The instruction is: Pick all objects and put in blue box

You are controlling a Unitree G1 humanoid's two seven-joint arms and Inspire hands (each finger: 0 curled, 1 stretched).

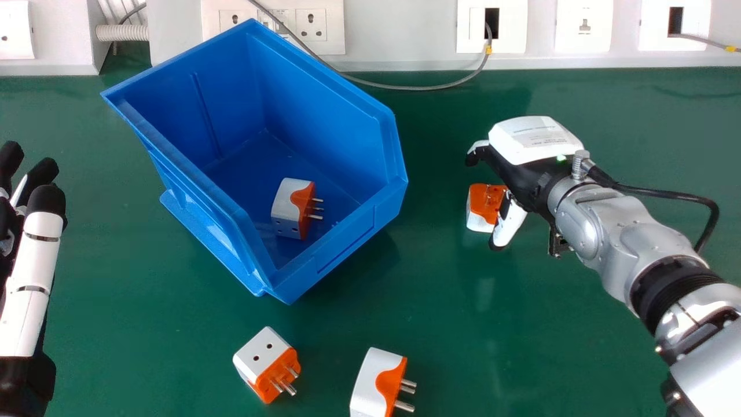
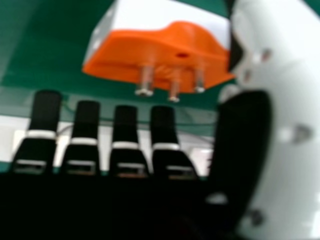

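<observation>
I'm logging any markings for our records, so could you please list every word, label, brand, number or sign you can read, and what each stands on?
No text can be read with certainty.
Label on the back of the right hand: the label bears small print, too small to read.
Wall plate at the back: tiny marks, too small to read.
Blue box: no lettering that I can make out.

Along the far edge of the green table (image 1: 145, 353) runs pale trunking (image 1: 399, 35) with white socket plates (image 1: 333, 46). A grey cable (image 1: 405, 88) with a yellow tag (image 1: 488, 50) droops over that edge; a ribbed hose (image 1: 121, 33) sits by the far left corner, another cable (image 1: 700, 40) toward the far right.
</observation>
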